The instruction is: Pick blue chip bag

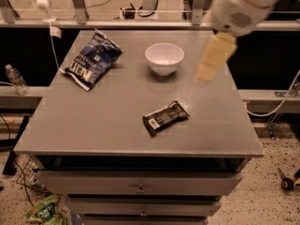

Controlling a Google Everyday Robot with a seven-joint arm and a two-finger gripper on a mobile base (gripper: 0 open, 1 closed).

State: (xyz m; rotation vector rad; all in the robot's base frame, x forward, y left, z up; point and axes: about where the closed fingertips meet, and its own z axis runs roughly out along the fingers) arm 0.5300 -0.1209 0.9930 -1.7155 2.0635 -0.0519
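The blue chip bag (pixel 91 59) lies crinkled on the far left of the grey table (pixel 108 121), dark navy with white lettering. My gripper (pixel 213 57) hangs from the white arm at the upper right, over the table's far right part, just right of the white bowl (pixel 164 58). It is well to the right of the bag and apart from it, with the bowl between them. It holds nothing that I can see.
A flat black wrapper with a barcode label (pixel 165 117) lies near the table's front middle. Drawers run below the tabletop. A green snack bag (pixel 44 211) lies on the floor at the lower left. A water bottle (pixel 14 78) stands left of the table.
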